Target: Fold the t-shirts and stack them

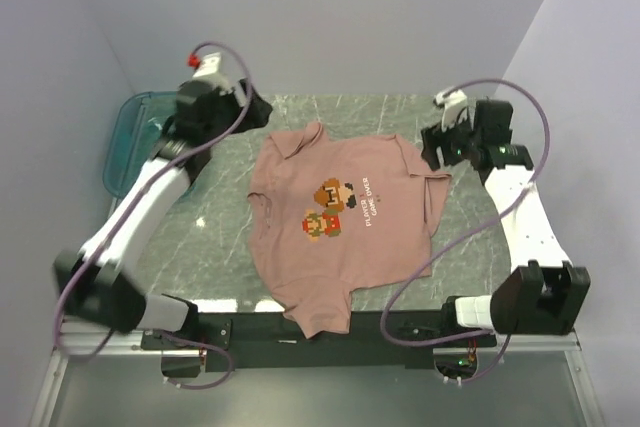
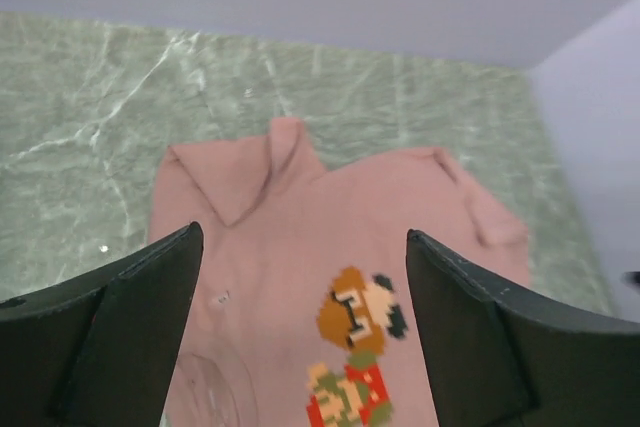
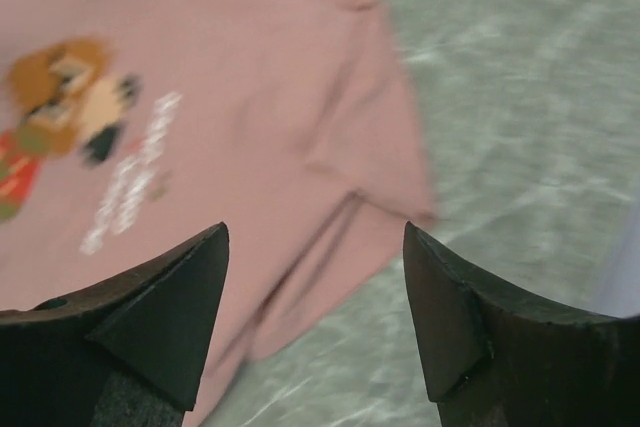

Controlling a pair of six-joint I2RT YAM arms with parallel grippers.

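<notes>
Both claws stand wide apart and hold nothing: the left claw (image 1: 250, 107) hangs near the far left corner of the t-shirt (image 1: 345, 247), and the right claw (image 1: 435, 147) is just beside its far right edge, by a sleeve. In each wrist view only cloth and stone show between the jaws. The t-shirt lies print up across the middle of the tabletop (image 1: 205, 237), not yet folded. A flap at its far left corner is turned over on itself, and its near end droops over the tabletop's near edge. A bin (image 1: 125, 137) sits well off to the left. By my reading, the first fold comes next. To do it well, flatten that flap, draw the drooping end back onto the stone, then pinch matching points along one side with both claws, lift low and carry across together so the crease runs straight
</notes>
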